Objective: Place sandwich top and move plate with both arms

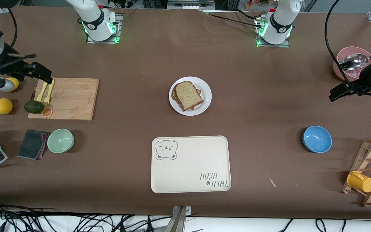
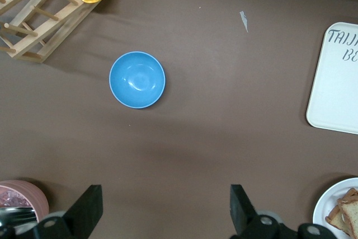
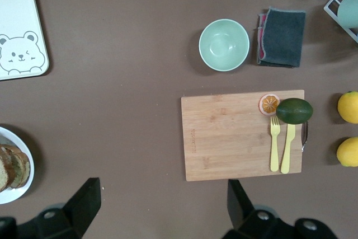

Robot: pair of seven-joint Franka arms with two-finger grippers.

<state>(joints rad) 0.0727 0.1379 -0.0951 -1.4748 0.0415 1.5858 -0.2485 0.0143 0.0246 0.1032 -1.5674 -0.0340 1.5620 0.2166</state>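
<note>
The round white plate (image 1: 206,92) sits mid-table, farther from the front camera than the cream tray. On it lies a stack of bread, and the plain speckled sandwich top (image 1: 188,95) is the uppermost slice. My left gripper (image 1: 341,91) hangs open and empty over bare table between the pink bowl and the blue bowl. In the left wrist view the left gripper (image 2: 166,197) has wide-apart fingers, with the plate (image 2: 330,205) at the frame's corner. My right gripper (image 1: 40,72) is open and empty over the cutting board's edge. The right wrist view shows the right gripper (image 3: 162,191) and the plate (image 3: 27,174).
The cream bear tray (image 1: 190,164) lies nearer the front camera than the plate. The blue bowl (image 1: 317,139), pink bowl (image 1: 349,67) and mug rack (image 1: 369,170) are at the left arm's end. The cutting board (image 1: 72,98), green bowl (image 1: 60,140), cloth (image 1: 32,144) and lemons (image 1: 3,106) are at the right arm's end.
</note>
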